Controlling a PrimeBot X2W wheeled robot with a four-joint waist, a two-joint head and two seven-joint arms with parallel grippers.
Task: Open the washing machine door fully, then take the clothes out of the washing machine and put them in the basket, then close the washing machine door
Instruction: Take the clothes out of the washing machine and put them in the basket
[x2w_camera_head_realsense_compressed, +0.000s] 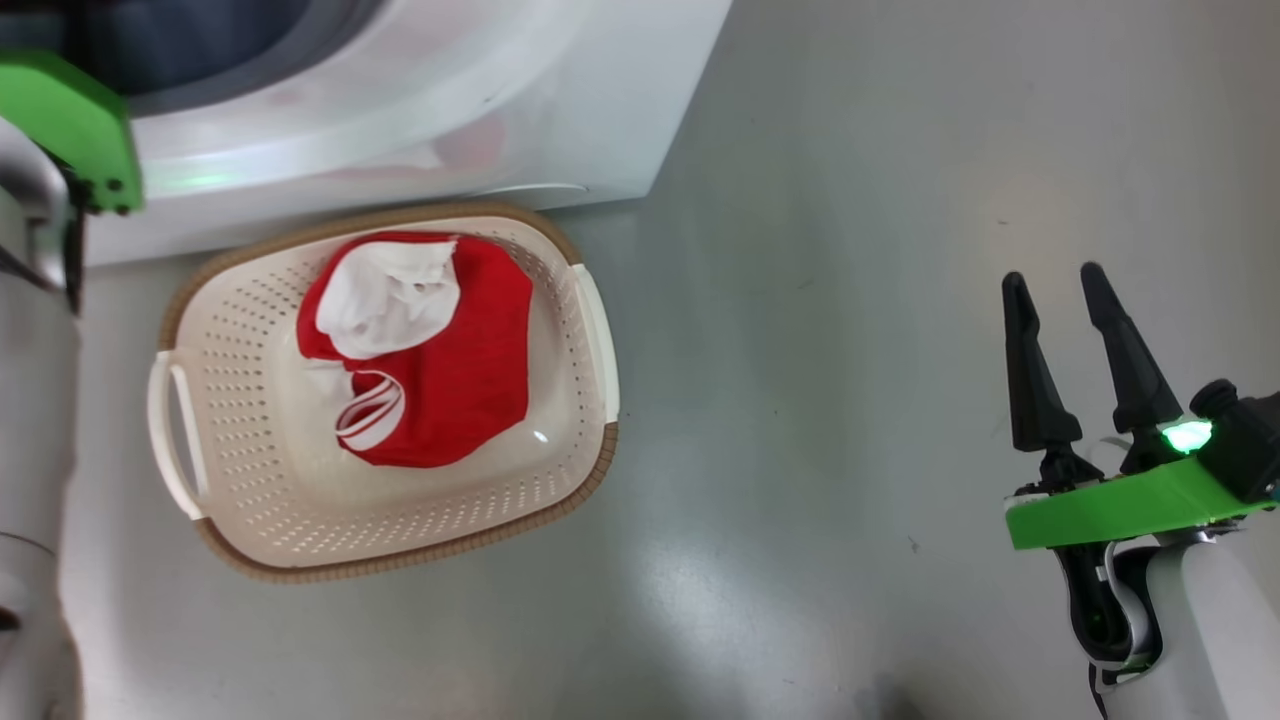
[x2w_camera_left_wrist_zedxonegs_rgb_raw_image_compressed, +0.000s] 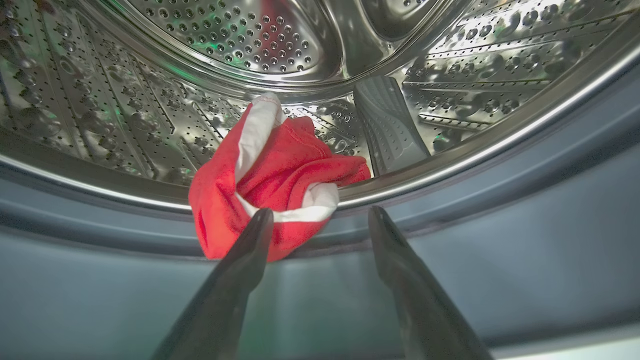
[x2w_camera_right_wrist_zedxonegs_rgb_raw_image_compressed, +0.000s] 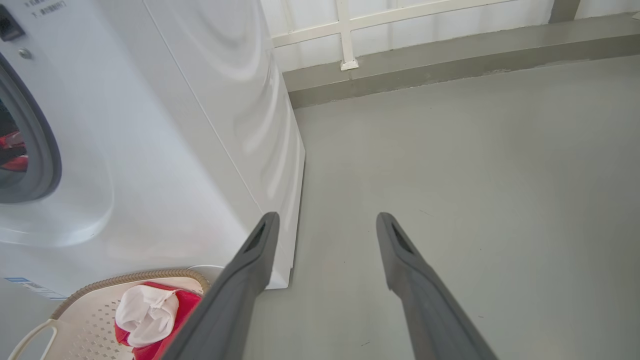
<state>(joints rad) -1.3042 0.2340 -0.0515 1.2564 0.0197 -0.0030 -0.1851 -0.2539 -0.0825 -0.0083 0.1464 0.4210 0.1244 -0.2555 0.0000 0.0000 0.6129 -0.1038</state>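
Emptying the washing machine, I have my left pincer released at the red clothes on the drum lip; next, I judge, advance and clench.

In the head view, the glossy grey floor is carrying the white washing machine at eleven o'clock, with the cream perforated basket sitting just beside it at nine o'clock.
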